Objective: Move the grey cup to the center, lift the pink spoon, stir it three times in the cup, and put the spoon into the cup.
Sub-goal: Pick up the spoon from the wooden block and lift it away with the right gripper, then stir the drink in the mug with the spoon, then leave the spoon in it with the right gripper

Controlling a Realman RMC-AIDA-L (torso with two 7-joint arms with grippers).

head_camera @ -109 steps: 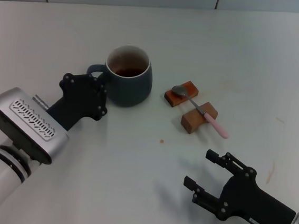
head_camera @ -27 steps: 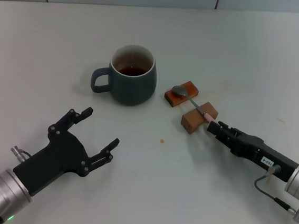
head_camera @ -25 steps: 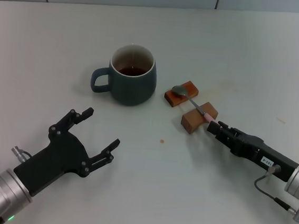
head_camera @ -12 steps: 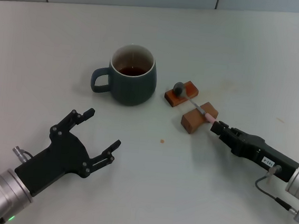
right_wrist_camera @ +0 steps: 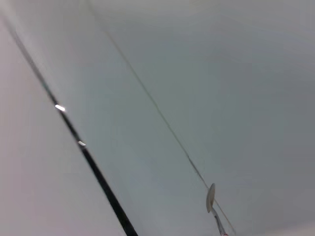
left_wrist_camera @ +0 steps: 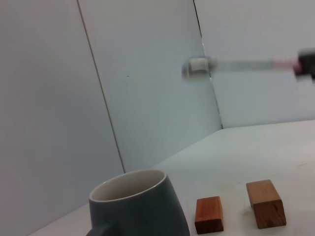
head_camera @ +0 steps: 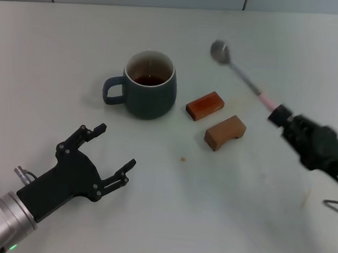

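Observation:
The grey cup [head_camera: 148,86] stands upright on the white table, handle to the left, with brown residue inside; it also shows in the left wrist view [left_wrist_camera: 135,205]. My right gripper [head_camera: 279,115] is shut on the pink handle of the pink spoon [head_camera: 241,75] and holds it in the air, right of the cup and above the blocks. The silver bowl points up and away from me. The spoon also shows in the left wrist view [left_wrist_camera: 231,65] and the right wrist view [right_wrist_camera: 213,206]. My left gripper [head_camera: 114,153] is open and empty, in front of the cup and apart from it.
Two brown wooden blocks lie right of the cup: a reddish one [head_camera: 205,105] and a lighter notched one [head_camera: 224,132]. Both also show in the left wrist view, the reddish one [left_wrist_camera: 208,214] and the lighter one [left_wrist_camera: 266,203]. A tiled wall runs along the table's far edge.
My right gripper has lifted the spoon off the two blocks and raised it up and back. The left arm has opened its gripper and moved away from the cup. The cup has not moved.

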